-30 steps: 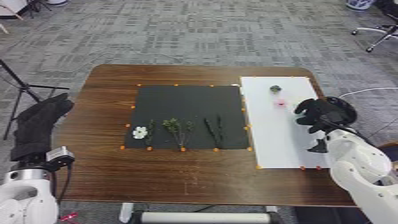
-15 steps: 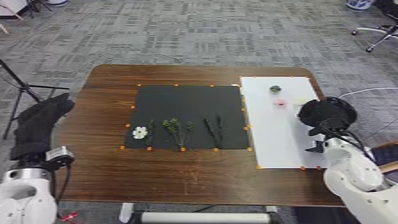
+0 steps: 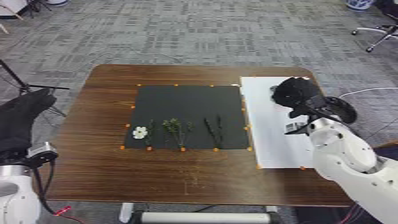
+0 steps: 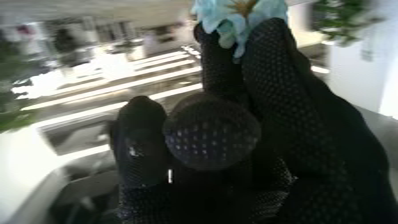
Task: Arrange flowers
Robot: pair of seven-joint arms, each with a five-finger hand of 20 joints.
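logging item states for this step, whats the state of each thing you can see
Light blue flower: pinched in the right hand
Right hand: shut on that flower
Left hand: mostly closed
Black mat: spread flat
White flower: bloom open, lying down
Leafy green sprig: lying down
Dark stems: lying down
White sheet: flat, partly covered

The left arm and the right arm are white, with smooth rounded covers. The left hand and the right hand have black gloves; the right one shows small-patterned fabric. Dark cables accompany the left arm.
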